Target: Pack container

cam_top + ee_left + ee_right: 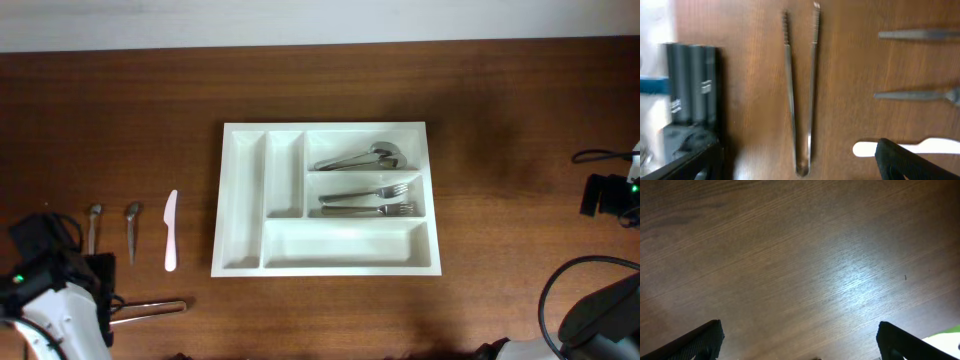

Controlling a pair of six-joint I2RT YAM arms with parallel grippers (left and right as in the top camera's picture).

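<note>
**Overhead.** The container [243,200] sits mid-table [520,220], long side crosswise. Its upper right compartment holds spoons [362,158], overlapped so the count is unclear. The compartment below holds forks [372,200], apparently two. Left of the container and well apart from it lie a white knife [171,230] and two small metal spoons. The tongs [155,307] lie nearer the front edge, one end hidden under the left arm [55,305]. The right arm [600,315] is cut off at the frame corner. Both arms' fingers can be made out here.

**Left wrist.** The left gripper [797,161] has its jaws wide apart, with the tongs lying lengthwise on the wood between them, not gripped. The knife is part-hidden behind one finger. Two metal handles are cut off at the right edge. A dark ribbed block [692,85] is too blurred to identify.

**Right wrist.** The right gripper [800,342] has its jaws wide apart over bare wood. Only the fingertips [702,339] show.
</note>
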